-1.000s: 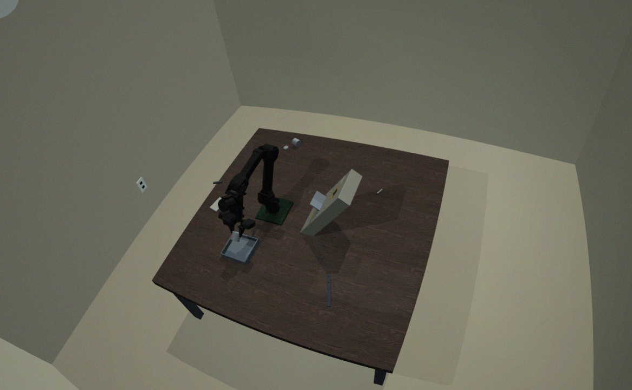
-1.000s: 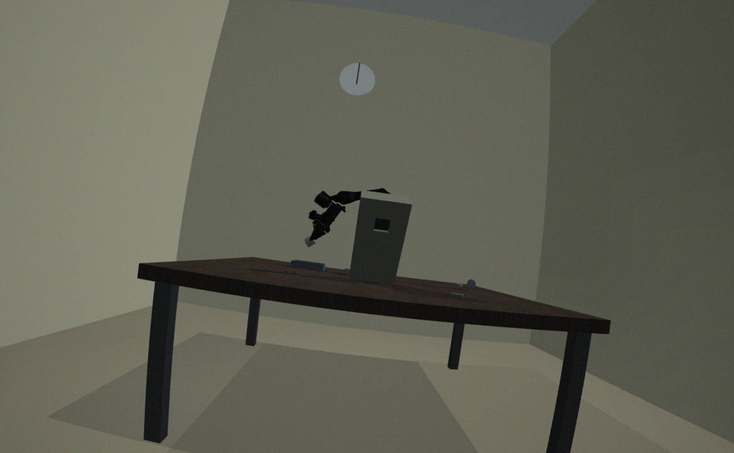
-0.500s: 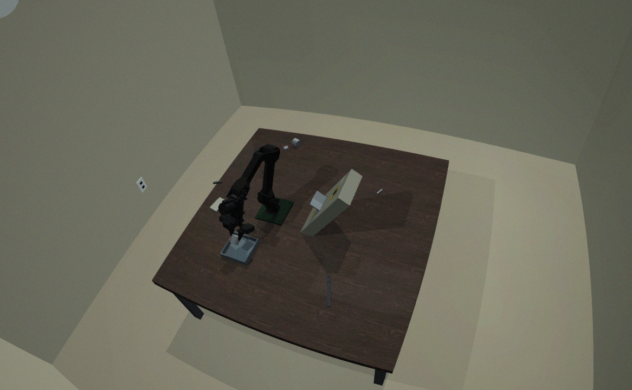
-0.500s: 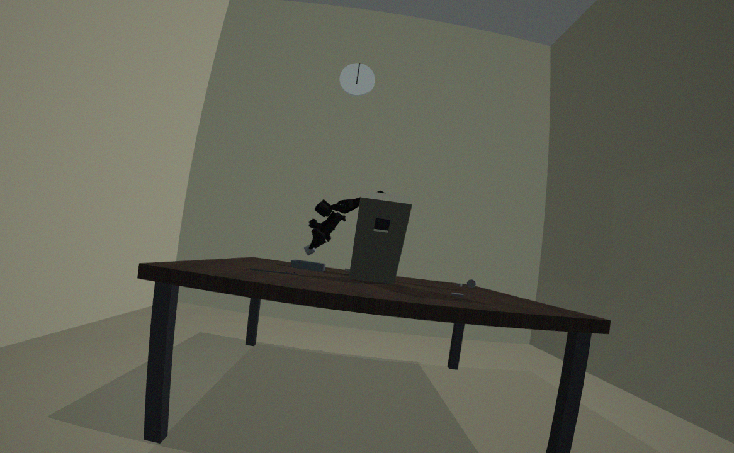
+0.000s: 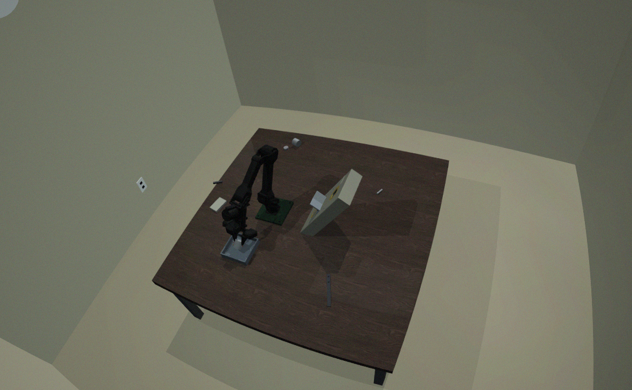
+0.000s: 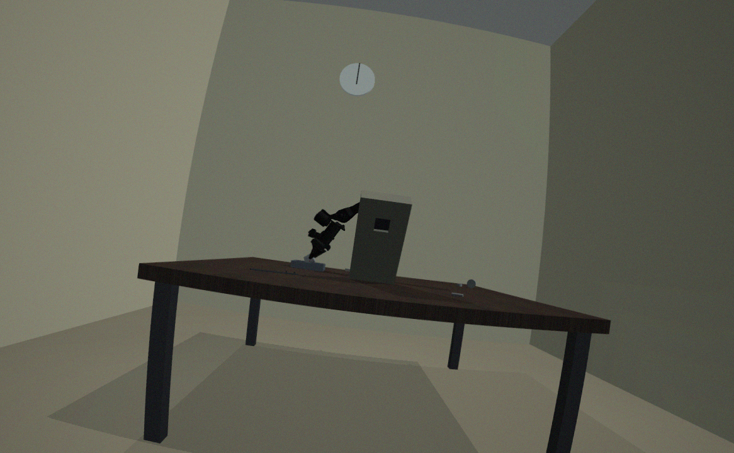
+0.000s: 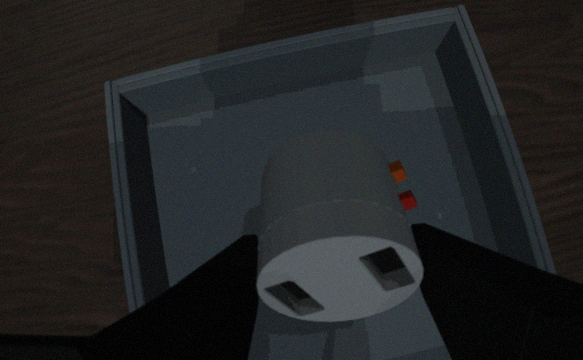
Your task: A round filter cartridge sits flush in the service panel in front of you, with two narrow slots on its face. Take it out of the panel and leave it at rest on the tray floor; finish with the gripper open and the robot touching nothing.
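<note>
The filter cartridge [image 5: 237,246] [image 6: 307,258] [image 7: 331,175] is a light grey cylinder. Its slotted face points up towards the wrist camera, and orange and red tabs show on its side. My gripper [image 5: 239,241] [image 7: 334,243] is shut on it near the slotted end. The cartridge is inside the walls of the blue-grey tray [image 5: 246,253] [image 6: 308,266] [image 7: 196,210], tilted, with its far end low over the floor. Whether it touches the floor cannot be told. The cream service panel [image 5: 325,220] [image 6: 376,253] leans to the right, with a yellow-marked opening on its face.
A pale flap [image 5: 318,200] stands out from the panel. A green base plate [image 5: 285,212] lies under the arm. A cream block [image 5: 218,204] is left of the arm, a dark flat bar [image 5: 328,291] near the front, and a small grey cylinder [image 5: 296,142] at the back.
</note>
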`<state>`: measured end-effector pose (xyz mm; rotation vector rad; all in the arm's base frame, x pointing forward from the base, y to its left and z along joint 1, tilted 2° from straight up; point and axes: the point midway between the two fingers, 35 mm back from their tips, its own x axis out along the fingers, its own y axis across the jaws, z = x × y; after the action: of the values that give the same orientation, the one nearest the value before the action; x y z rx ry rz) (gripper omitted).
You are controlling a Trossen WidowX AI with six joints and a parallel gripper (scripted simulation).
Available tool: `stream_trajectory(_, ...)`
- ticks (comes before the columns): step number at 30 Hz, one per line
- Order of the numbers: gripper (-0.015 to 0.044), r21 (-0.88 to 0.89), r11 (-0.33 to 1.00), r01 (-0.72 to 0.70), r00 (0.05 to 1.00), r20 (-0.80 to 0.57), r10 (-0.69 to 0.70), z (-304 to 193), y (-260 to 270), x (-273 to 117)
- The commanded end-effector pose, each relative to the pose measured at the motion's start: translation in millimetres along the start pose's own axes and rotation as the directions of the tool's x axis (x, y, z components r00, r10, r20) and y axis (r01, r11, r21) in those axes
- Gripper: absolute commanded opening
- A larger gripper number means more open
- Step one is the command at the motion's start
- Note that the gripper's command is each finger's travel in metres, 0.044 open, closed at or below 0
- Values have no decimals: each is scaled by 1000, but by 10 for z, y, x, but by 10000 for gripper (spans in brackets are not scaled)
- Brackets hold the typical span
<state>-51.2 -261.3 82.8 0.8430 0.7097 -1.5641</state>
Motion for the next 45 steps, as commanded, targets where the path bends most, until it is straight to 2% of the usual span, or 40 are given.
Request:
stream_trajectory(1,105,0,1000,0,1000,1,0,4,0,-6)
stream_trajectory(14,440,0,1000,0,1000,1,0,4,0,-6)
stream_trajectory(18,440,0,1000,0,1000,1,0,62,-1,-77)
stream_trajectory(22,440,0,1000,0,1000,0,0,320,-1,-520)
stream_trajectory(24,440,0,1000,0,1000,0,0,355,0,-609)
stream_trajectory(27,440,3,1000,3,1000,9,-3,346,-5,-507)
stream_trajectory(45,440,3,1000,3,1000,9,-3,346,-5,-507)
